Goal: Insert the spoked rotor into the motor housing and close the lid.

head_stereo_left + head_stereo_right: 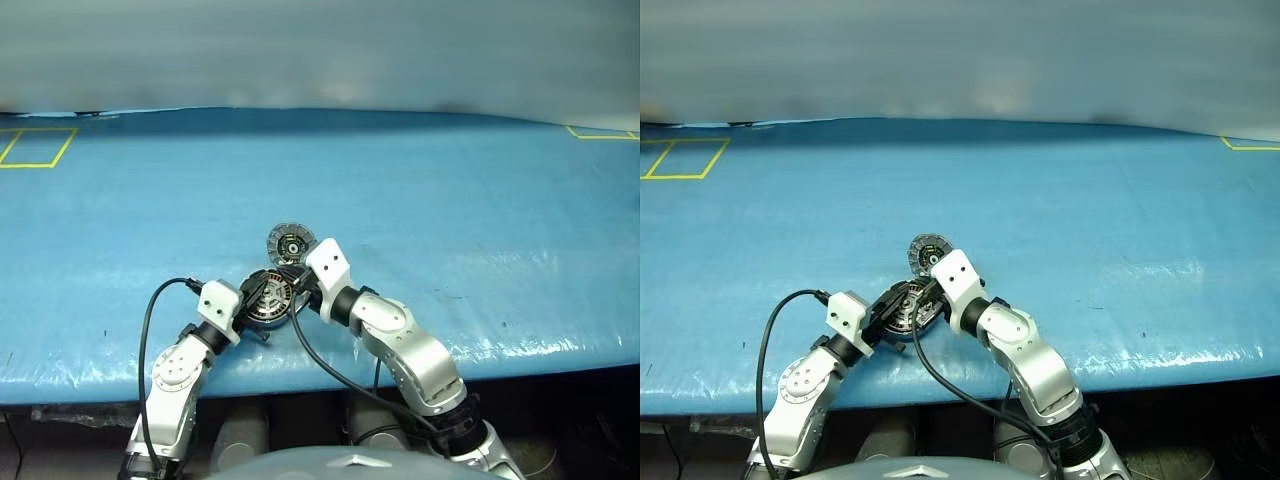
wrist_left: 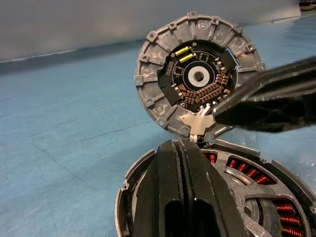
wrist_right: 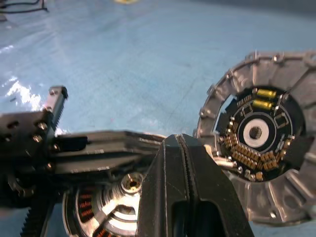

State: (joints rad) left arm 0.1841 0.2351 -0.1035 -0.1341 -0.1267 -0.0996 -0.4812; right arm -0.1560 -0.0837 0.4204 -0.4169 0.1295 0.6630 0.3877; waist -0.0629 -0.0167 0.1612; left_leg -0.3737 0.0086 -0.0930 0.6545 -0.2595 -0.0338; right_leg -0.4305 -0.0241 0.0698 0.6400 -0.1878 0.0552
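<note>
The motor housing (image 1: 268,298) lies near the table's front edge, its copper-brown windings (image 2: 247,170) showing. Inside it a pale spoked part with a brass centre (image 3: 132,183) looks like the spoked rotor. The lid (image 2: 200,74) stands on edge at the housing's far rim, its circuit face and black centre turned towards me. A white tab (image 2: 197,122) sits where lid and housing meet. My left gripper (image 2: 183,145) is shut and lies across the top of the housing. My right gripper (image 3: 180,140) is shut too, its tip at the lid's lower edge beside the left fingers (image 3: 98,148).
The blue table cover (image 1: 450,200) stretches far back and to both sides. Yellow tape squares (image 1: 38,147) mark the far left and the far right corner (image 1: 600,132). The front edge (image 1: 520,350) runs just behind my wrists. Black cables (image 1: 148,330) loop off both arms.
</note>
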